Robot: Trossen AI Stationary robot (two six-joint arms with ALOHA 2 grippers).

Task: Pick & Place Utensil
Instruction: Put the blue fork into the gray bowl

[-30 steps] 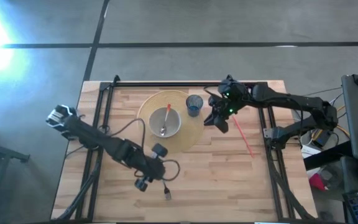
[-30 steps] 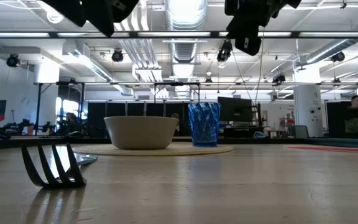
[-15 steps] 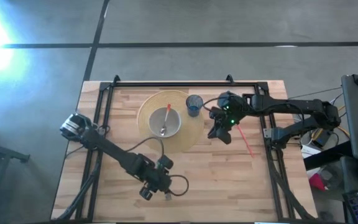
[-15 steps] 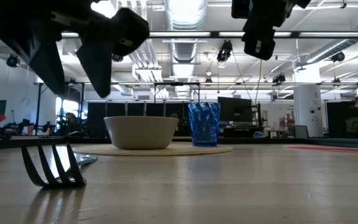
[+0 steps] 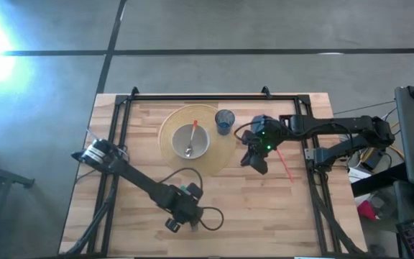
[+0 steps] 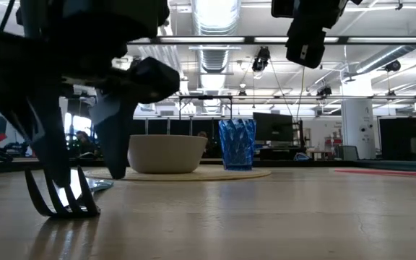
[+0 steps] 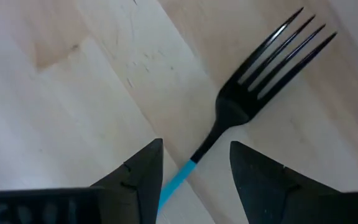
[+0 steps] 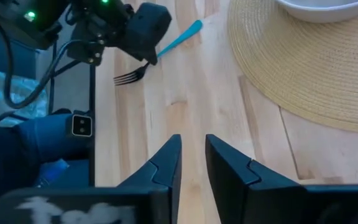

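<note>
Place: robotics lab in an open industrial hall
Ceiling: exposed ducts [image 6: 211, 54] and pipes, strip lights
Background: monitors [image 6: 273, 127], black equipment racks
Floor: grey concrete [image 5: 214, 25] around the wooden tabletop [image 5: 264, 208]

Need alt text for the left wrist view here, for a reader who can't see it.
A black fork with a blue handle lies on the wooden table, its neck between the open fingers of the left gripper, which do not touch it.
</note>
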